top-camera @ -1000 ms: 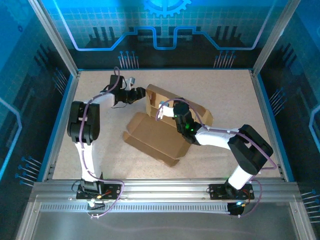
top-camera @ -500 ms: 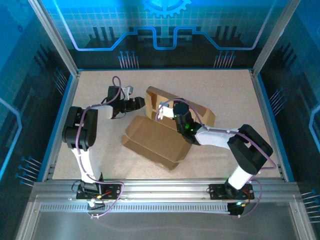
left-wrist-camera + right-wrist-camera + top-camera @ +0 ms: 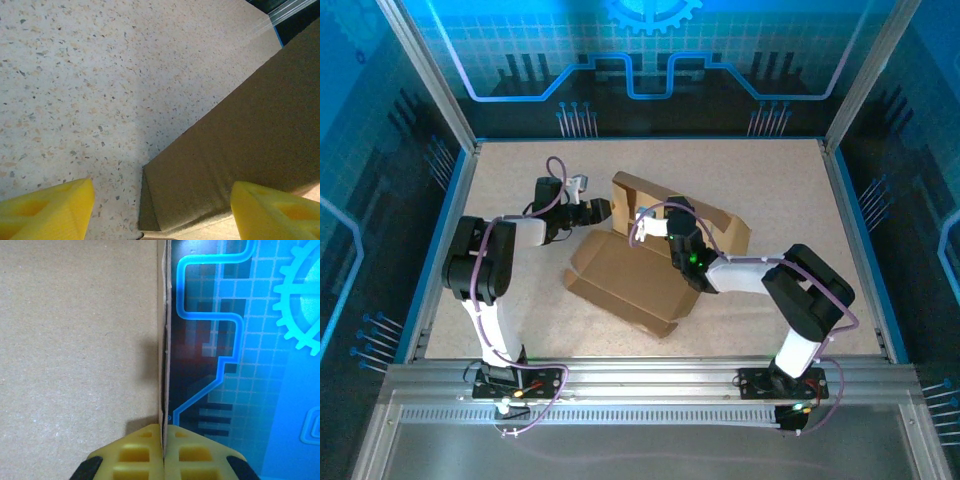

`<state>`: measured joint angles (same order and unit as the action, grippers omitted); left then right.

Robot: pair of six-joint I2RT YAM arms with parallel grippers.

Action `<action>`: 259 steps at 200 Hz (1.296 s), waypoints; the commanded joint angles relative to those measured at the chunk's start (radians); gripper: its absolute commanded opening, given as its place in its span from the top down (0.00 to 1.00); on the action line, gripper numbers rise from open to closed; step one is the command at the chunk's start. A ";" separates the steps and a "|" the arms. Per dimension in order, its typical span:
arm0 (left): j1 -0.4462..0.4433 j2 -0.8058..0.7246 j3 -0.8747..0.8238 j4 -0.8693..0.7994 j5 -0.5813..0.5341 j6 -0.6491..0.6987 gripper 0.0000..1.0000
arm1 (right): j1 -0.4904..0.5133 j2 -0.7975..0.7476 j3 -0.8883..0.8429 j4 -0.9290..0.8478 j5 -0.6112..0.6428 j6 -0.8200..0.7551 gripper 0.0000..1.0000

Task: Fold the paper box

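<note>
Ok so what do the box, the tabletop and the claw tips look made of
The box: matte brown cardboard, its pinched edge thin and fibrous. The tabletop: beige, speckled, matte, maybe laminate or composite. The claw fingertips: yellow moulded plastic, apparently, with hollow pockets.

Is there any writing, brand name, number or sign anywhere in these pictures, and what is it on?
No words, brand names or numbers can be read anywhere.
paper box: plain brown cardboard, no print on it.
back wall: a drawn gear sign and blue circuit-like lines, with no letters.
</note>
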<state>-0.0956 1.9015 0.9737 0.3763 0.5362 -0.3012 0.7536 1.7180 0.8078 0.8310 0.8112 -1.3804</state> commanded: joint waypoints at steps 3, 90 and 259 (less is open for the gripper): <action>-0.025 -0.063 -0.029 0.009 0.053 0.073 0.25 | 0.023 0.023 -0.027 0.084 -0.018 -0.055 1.00; -0.031 -0.067 -0.054 0.065 0.114 0.098 0.22 | 0.026 0.018 -0.034 0.059 -0.006 -0.032 1.00; -0.123 -0.014 0.085 -0.194 -0.123 0.258 0.55 | 0.058 -0.026 -0.068 -0.025 -0.026 -0.012 1.00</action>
<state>-0.1890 1.8938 1.0534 0.2272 0.4763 -0.0723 0.7811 1.7042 0.7567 0.8612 0.8040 -1.4014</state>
